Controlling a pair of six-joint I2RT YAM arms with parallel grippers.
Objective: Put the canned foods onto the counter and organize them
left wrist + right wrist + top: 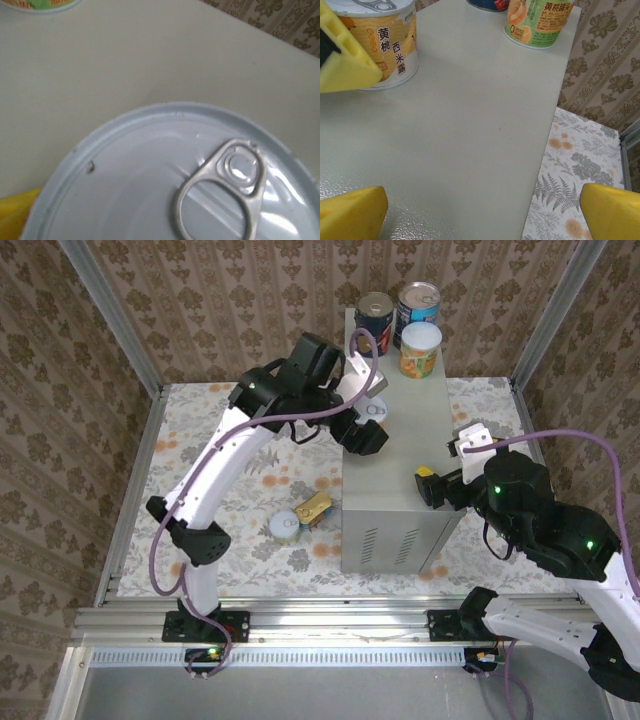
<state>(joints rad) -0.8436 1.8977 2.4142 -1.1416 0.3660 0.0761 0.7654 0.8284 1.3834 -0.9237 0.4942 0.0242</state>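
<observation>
Right gripper [482,210] is hanging wide, empty; left gripper [368,418] is hovering over 1 can [125,175], wide open. 4 cans [420,348] are standing on the counter [400,470], 2 tins [315,508] lying left.

Six tins in all: five round cans and one flat gold tin [315,507]. There is one grey worktop [395,490], and four of the round cans stand on it: one dark can [375,320], one blue can [418,305], one green and orange can [421,348] and one silver-lidded can [374,410]. The fifth round can [287,525] sits on the floral floor [220,400] just beside the gold tin, making two tins down there. Two robot arms: one left arm [225,455] and one right arm [545,510]
</observation>
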